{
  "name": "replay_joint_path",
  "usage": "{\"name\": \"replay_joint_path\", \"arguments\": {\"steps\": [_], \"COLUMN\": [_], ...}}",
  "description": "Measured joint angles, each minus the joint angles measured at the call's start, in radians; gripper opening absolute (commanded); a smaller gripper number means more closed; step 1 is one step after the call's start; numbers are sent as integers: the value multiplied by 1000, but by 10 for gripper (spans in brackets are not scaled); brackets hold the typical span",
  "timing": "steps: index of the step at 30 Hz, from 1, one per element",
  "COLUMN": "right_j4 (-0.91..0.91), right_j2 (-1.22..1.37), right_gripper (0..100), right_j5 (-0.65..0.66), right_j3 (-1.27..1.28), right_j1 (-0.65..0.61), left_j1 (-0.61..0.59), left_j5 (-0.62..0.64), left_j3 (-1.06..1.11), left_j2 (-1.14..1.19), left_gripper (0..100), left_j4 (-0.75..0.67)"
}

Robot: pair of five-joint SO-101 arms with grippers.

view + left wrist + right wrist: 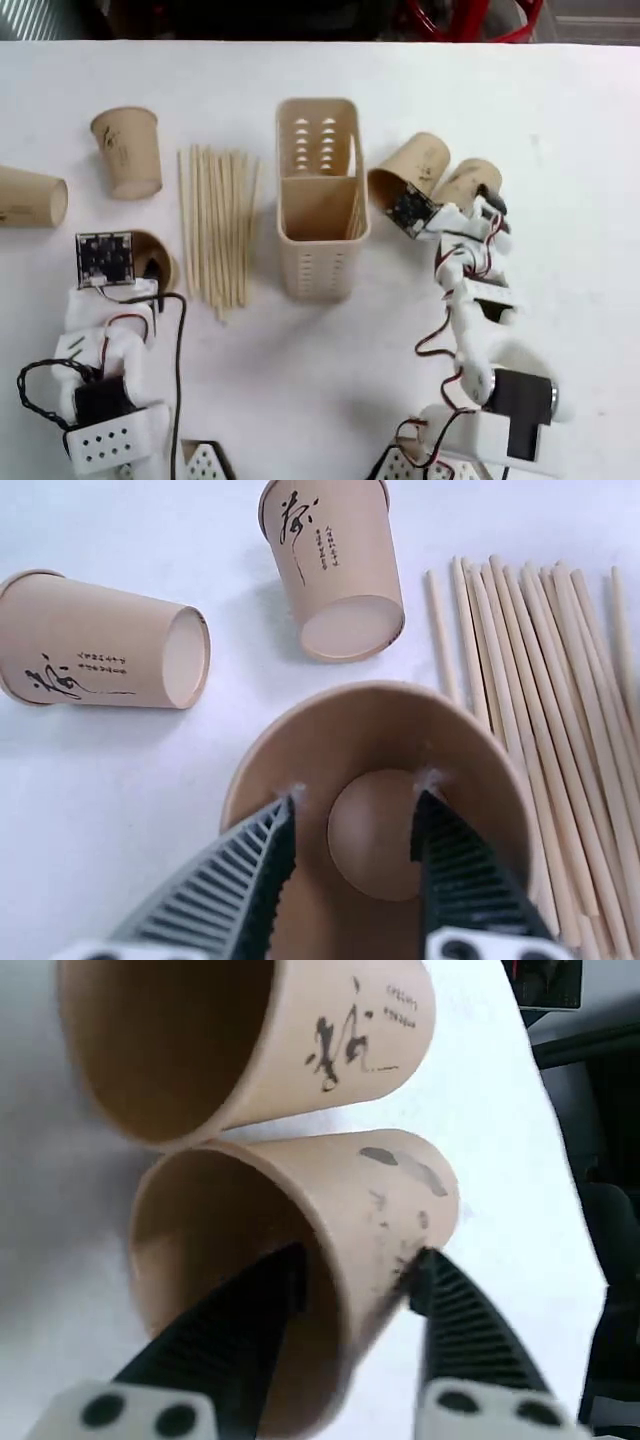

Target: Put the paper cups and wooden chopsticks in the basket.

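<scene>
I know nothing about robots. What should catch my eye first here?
A tall perforated basket stands mid-table, with a row of wooden chopsticks laid beside it. The left gripper hangs open inside an upright paper cup. The right gripper straddles the wall of a tipped cup lying beside a second tipped cup.

Chopsticks (218,225) left of basket (318,265); two cups (410,170) right, three cups (128,150) left.

Setting: robotics lab or workshop bench. Evidence: a plain white table (560,110); two small desktop arms, the left arm (105,395) and the right arm (480,345), built of white printed parts with exposed wires (180,340); a red tubular frame (495,35) in the dark room behind.
</scene>
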Motion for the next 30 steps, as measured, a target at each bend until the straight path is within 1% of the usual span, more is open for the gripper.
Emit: {"name": "replay_joint_path", "arguments": {"steps": [2,7,9,11,15,21,23,26,30], "right_j4": [-14,-6,55,143,371,830,1002,1246,1481], "right_j2": [-2,-29,-72,-137,-353,-798,-942,-1120,-1212], "right_gripper": [13,17,18,18,18,17,17,17,17], "right_j5": [-2,-2,-18,-68,-183,-313,-338,-377,-445], "right_j3": [-5,-3,0,2,2,2,-17,-97,-238], "right_j1": [12,83,117,149,203,201,178,107,17], "left_j1": [0,0,0,0,0,0,0,0,0], "left_j5": [0,0,0,0,0,0,0,0,0], "left_j3": [2,2,2,2,18,21,32,34,34], "left_j2": [0,0,0,0,0,0,-2,-2,-2], "left_gripper": [199,199,199,199,199,199,199,199,199], "left_j4": [0,0,0,0,-15,-29,-37,-37,-37]}}
